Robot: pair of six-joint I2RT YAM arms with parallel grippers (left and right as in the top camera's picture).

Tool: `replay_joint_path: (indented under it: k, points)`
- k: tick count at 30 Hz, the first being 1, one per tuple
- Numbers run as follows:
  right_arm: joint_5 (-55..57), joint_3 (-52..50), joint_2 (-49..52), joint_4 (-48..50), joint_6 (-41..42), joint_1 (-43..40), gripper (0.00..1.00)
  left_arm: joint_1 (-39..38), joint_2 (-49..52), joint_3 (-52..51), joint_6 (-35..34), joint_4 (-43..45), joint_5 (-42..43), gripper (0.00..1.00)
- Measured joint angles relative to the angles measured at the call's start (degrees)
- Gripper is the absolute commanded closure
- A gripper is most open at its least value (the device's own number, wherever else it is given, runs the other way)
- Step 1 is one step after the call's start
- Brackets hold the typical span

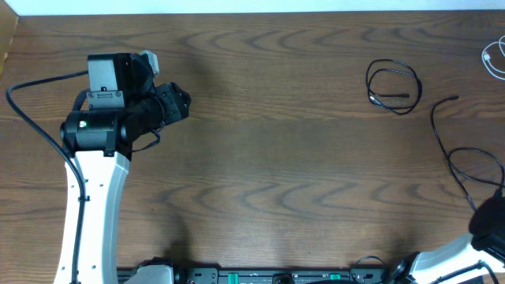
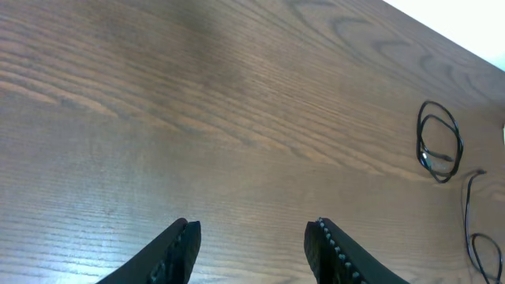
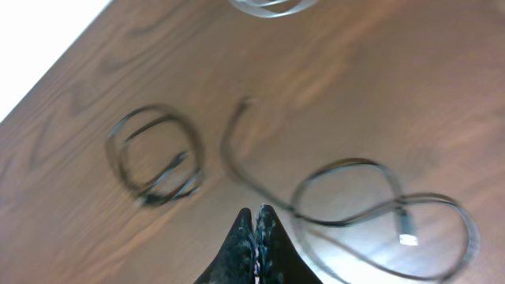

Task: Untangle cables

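**Overhead view.** The left arm (image 1: 95, 158) stands at the left of the wooden table (image 1: 268, 158). Its left gripper (image 1: 178, 102) points across bare wood, well apart from every cord. The task's things lie at the far right:
- a coiled black cable (image 1: 392, 96);
- a long black cable (image 1: 435, 122) just beside it, running toward the right arm (image 1: 489, 225);
- a white cable (image 1: 494, 59) at the table's right edge.

None of the three appears to touch another.

**Left wrist view.** The left gripper (image 2: 252, 244) is open. Its fingers (image 2: 177, 252) are parted over bare wood with nothing between them. The coiled black cable (image 2: 459, 142) and part of the long black cable (image 2: 466, 197) show far off at the right.

**Right wrist view (blurred).** The right gripper (image 3: 255, 225) is closed, finger against finger, and holds nothing. It hangs near the long black cable (image 3: 347, 164), which crosses over itself in a figure-eight and ends in a small pale plug (image 3: 406, 237). The coiled black cable (image 3: 196, 158) lies apart on the left. An arc of the white cable (image 3: 268, 6) shows at the top edge.

**Step in hand (judgement).** The cords seem largely separated already. What is left looks like the long cable's own crossing. The next move would call for the right gripper to part its fingers and pinch a strand near the free end. It would then draw the strand clear without dragging it into the coil. The cord is thin, limp and flat on the wood, so the pinch must be low and exact.
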Motion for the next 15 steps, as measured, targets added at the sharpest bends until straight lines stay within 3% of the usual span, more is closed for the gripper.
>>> replay_joint_path:
  k: [2,5,6,7,10,15]
  points:
    - [-1.5,0.0,0.1,0.0,-0.3,-3.2,0.99,0.0,0.0,0.0,0.0,0.3,0.0,0.52]
    - [-7.7,0.0,0.0,0.0,-3.1,-5.9,0.87,0.0,0.0,0.0,0.0,0.7,0.0,0.52]
    - [-9.4,0.0,0.0,0.0,-3.9,-5.8,0.78,0.0,0.0,0.0,0.0,0.9,0.0,0.52]
    - [-11.1,-0.1,0.0,0.0,-5.1,-5.1,0.67,0.0,0.1,0.0,0.0,1.1,0.0,0.52]
    - [-14.0,-1.0,0.0,1.5,-8.3,0.0,0.53,0.0,0.5,0.0,0.0,1.4,0.0,0.52]
    - [-13.4,-5.0,0.0,4.3,-13.3,10.0,0.45,0.0,0.9,0.0,0.0,1.4,0.0,0.52]
